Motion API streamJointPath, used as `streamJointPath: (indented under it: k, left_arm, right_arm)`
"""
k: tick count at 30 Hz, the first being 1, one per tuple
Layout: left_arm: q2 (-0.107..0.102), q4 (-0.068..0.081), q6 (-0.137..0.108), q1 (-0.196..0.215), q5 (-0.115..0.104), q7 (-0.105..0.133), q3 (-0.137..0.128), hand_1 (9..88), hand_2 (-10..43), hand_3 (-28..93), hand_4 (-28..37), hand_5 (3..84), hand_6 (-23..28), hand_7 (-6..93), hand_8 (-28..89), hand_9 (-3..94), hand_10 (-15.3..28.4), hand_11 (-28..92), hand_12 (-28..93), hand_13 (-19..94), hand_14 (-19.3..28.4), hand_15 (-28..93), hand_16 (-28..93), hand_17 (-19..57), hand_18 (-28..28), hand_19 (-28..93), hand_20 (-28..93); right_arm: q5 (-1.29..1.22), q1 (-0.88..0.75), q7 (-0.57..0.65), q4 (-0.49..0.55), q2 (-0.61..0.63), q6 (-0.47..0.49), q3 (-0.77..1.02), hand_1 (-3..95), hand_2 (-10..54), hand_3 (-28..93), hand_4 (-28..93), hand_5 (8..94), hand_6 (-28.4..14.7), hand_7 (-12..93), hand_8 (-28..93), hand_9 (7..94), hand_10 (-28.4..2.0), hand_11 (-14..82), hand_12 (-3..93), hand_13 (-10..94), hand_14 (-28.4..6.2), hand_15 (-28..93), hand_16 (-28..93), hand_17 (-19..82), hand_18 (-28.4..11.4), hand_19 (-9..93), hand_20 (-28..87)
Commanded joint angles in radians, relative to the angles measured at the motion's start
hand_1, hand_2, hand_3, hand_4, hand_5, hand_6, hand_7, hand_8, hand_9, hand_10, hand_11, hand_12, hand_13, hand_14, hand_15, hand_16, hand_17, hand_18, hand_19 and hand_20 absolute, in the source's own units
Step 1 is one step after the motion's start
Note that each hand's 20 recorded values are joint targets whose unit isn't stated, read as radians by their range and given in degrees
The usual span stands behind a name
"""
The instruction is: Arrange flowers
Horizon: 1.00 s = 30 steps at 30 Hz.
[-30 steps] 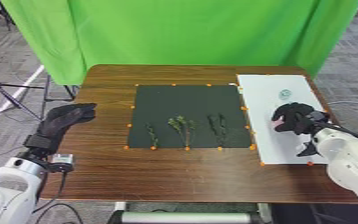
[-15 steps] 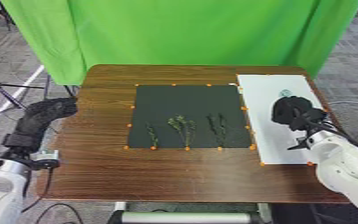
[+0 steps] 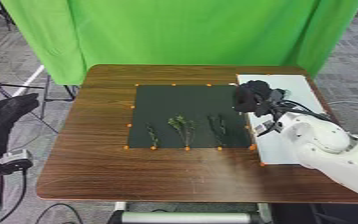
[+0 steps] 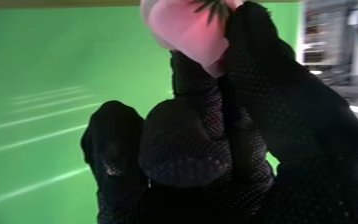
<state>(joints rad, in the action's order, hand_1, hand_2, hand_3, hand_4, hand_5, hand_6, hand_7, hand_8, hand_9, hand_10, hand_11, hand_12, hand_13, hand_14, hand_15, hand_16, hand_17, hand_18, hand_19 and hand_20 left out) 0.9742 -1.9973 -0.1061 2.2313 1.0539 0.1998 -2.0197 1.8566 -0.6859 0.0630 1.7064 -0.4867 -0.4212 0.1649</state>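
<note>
Green sprigs (image 3: pixel 180 121) lie on a dark mat (image 3: pixel 162 97) by a white board (image 3: pixel 273 151); over their border the right robot hand (image 3: pixel 253 98) pinches a pink flower (image 4: pixel 182 25). The left robot hand (image 3: pixel 5 113) extends beside the tabletop (image 3: pixel 149 175); a green curtain (image 3: pixel 193 35) hangs behind.

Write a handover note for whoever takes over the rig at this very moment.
Right hand: in black fabric glove, pinching a soft pink flower with spiky green, above where the white rectangular board borders the black square mat.
Left hand: black-gloved, open, off the table's left side.
Done: three green sprigs or bunches lie on the mat's near half: left, leafy middle, right.
Left: the pink flower is not yet placed; it probably goes on the mat with the greenery. I can't tell what lies under the right arm.
</note>
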Motion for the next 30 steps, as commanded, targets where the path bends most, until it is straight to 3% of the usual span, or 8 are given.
streamJointPath:
  k: [1, 5, 9, 11, 16, 20, 25, 30]
  left_arm:
    - [0.001, 0.021, 0.002, -0.025, 0.001, 0.011, 0.094, 23.5, 0.0, 61, -23.8, 46.9, 5.1, 10.2, -6, 43.5, 16.2, 16, 9, 27, 13.9, 7, -2, 2.6, 6.3, 4, 11]
    - [0.002, 0.030, 0.006, -0.040, -0.010, 0.014, 0.134, 21.0, 1.5, 60, -26.3, 46.3, 5.1, 9.0, -6, 43.0, 16.4, 14, 9, 25, 13.1, 5, -2, 2.1, 5.1, 2, 11]
    - [0.002, 0.028, 0.005, -0.037, -0.014, 0.013, 0.140, 19.7, 3.2, 59, -27.8, 45.9, 5.2, 8.7, -6, 42.7, 16.5, 14, 9, 25, 13.0, 5, -2, 2.1, 4.8, 2, 11]
    - [-0.002, 0.035, 0.002, -0.048, -0.020, 0.015, 0.149, 19.3, 3.5, 59, -28.0, 45.9, 5.2, 8.5, -6, 42.7, 16.5, 14, 9, 24, 12.9, 5, -2, 2.0, 4.8, 2, 11]
    - [-0.013, 0.048, 0.012, -0.074, -0.020, 0.018, 0.177, 18.5, 3.6, 58, -28.2, 44.8, 5.7, 7.5, -6, 41.5, 16.5, 13, 8, 23, 12.3, 4, -2, 1.2, 4.0, 1, 11]
    - [-0.016, 0.056, 0.008, -0.091, -0.033, 0.028, 0.194, 18.5, 3.5, 57, -28.2, 42.8, 5.7, 7.4, -6, 40.0, 16.2, 12, 9, 23, 12.2, 4, -2, 1.2, 4.0, 1, 10]
    - [-0.022, 0.064, 0.007, -0.116, -0.033, 0.031, 0.219, 18.8, 2.2, 57, -28.3, 40.5, 5.8, 7.6, -5, 37.8, 15.5, 12, 9, 23, 12.3, 4, -2, 1.3, 4.2, 1, 10]
    - [-0.022, 0.073, 0.025, -0.143, -0.027, 0.027, 0.241, 18.6, 1.8, 58, -28.3, 39.1, 5.7, 8.5, -5, 35.4, 14.7, 12, 10, 23, 12.2, 4, -2, 1.2, 4.7, 2, 10]
  right_arm:
    - [0.031, 0.195, -0.044, -0.052, -0.374, 0.047, -0.044, 62.2, -9.5, 58, -16, 74.1, 0.4, 35, 7, 81.9, -9.9, 9.5, 48.0, 85, -1.2, 72, 33, 61, -12.7, 93, 68]
    - [0.022, 0.189, -0.036, -0.091, -0.484, 0.061, -0.036, 62.2, -9.5, 58, -16, 74.1, 0.6, 35, 7, 82.1, -9.9, 9.2, 47.9, 85, -1.1, 72, 33, 61, -12.7, 93, 68]
    - [0.006, 0.174, -0.030, -0.113, -0.568, 0.076, -0.037, 62.0, -9.5, 58, -16, 74.0, 0.8, 36, 7, 82.2, -9.8, 9.1, 47.8, 85, -1.0, 72, 34, 61, -12.7, 93, 68]
    - [0.005, 0.163, -0.026, -0.122, -0.599, 0.081, -0.042, 62.2, -9.5, 58, -16, 74.1, 0.8, 36, 6, 82.2, -9.8, 9.0, 47.6, 85, -1.1, 72, 33, 61, -12.7, 93, 68]
    - [-0.008, 0.150, -0.019, -0.140, -0.649, 0.083, -0.074, 62.2, -9.5, 58, -16, 74.1, 1.0, 35, 6, 82.2, -9.7, 9.0, 47.6, 85, -1.0, 72, 33, 61, -12.6, 93, 68]
    - [-0.006, 0.122, -0.025, -0.151, -0.674, 0.095, -0.076, 62.6, -9.5, 57, -16, 73.9, 1.1, 35, 5, 82.3, -9.8, 8.7, 47.2, 85, -1.0, 72, 33, 61, -12.6, 93, 68]
    - [0.008, 0.091, -0.031, -0.169, -0.693, 0.106, -0.083, 63.3, -9.5, 55, -14, 73.6, 1.1, 34, 5, 81.8, -9.9, 8.0, 46.1, 85, -1.1, 72, 33, 61, -12.4, 93, 68]
    - [0.010, 0.056, -0.027, -0.205, -0.709, 0.126, -0.078, 63.9, -9.5, 55, -13, 73.3, 1.1, 33, 5, 81.5, -10.2, 7.7, 45.4, 84, -1.2, 73, 33, 61, -12.4, 93, 68]
